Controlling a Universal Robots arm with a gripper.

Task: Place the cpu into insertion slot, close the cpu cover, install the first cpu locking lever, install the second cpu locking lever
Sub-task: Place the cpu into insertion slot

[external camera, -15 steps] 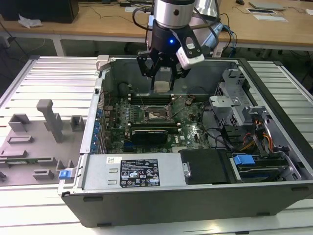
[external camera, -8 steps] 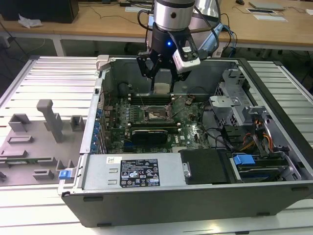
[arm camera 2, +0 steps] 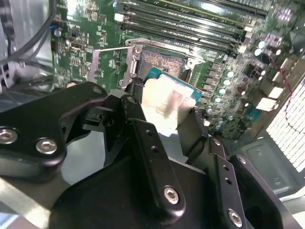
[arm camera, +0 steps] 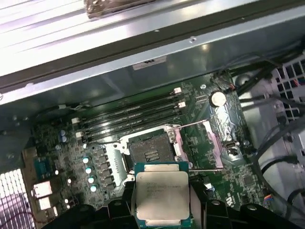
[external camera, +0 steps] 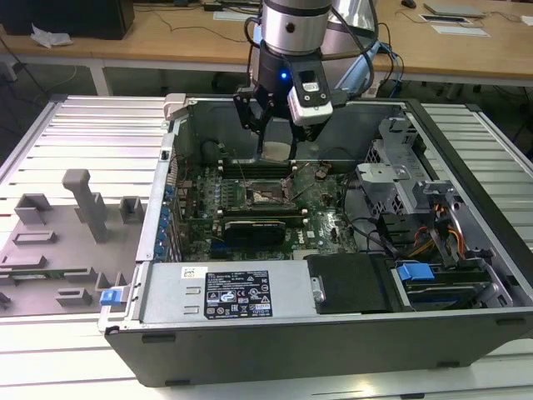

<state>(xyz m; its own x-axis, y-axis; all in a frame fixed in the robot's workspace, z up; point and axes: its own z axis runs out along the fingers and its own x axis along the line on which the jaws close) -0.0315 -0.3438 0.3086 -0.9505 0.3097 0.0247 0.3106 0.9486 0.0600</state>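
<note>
- Nearest in the exterior view was the dark side wall of an open computer case [external camera: 250, 350], lying on a slatted metal counter [external camera: 83, 125].
- At 9 o'clock from the case, grey fixture blocks [external camera: 79, 208] stood on the counter.
- Just inside the near wall, at about 4 o'clock from the case's middle, sat a black box [external camera: 350, 283] with a blue tab [external camera: 414, 272] beside it.
- Farther in lay the green motherboard [external camera: 200, 200], flat on the case floor.
- The insertion slot [external camera: 268, 193] [arm camera: 151, 153] [arm camera 2: 164, 62] sat near the board's middle, bare, its dark rim and pale centre uncovered.
- The cpu cover [arm camera: 212, 143] [arm camera 2: 94, 67] was swung open just beside the slot, with green board showing through its window; thin wire levers ran along its edges.
- The claw [external camera: 275, 146] [arm camera: 163, 210] [arm camera 2: 164, 114] hung over the board at 12 o'clock from the slot in the exterior view, clenched on the cpu [arm camera: 162, 191] [arm camera 2: 167, 98], one black finger on each of two opposite edges.
- The cpu was held silver top up, apart from the slot and near its edge in both wrist views.
- Beyond the slot ran the long black memory slots [arm camera: 133, 117], then the case's far wall.
- Farthest, at 12 o'clock, stood wooden desks [external camera: 166, 42].
</note>
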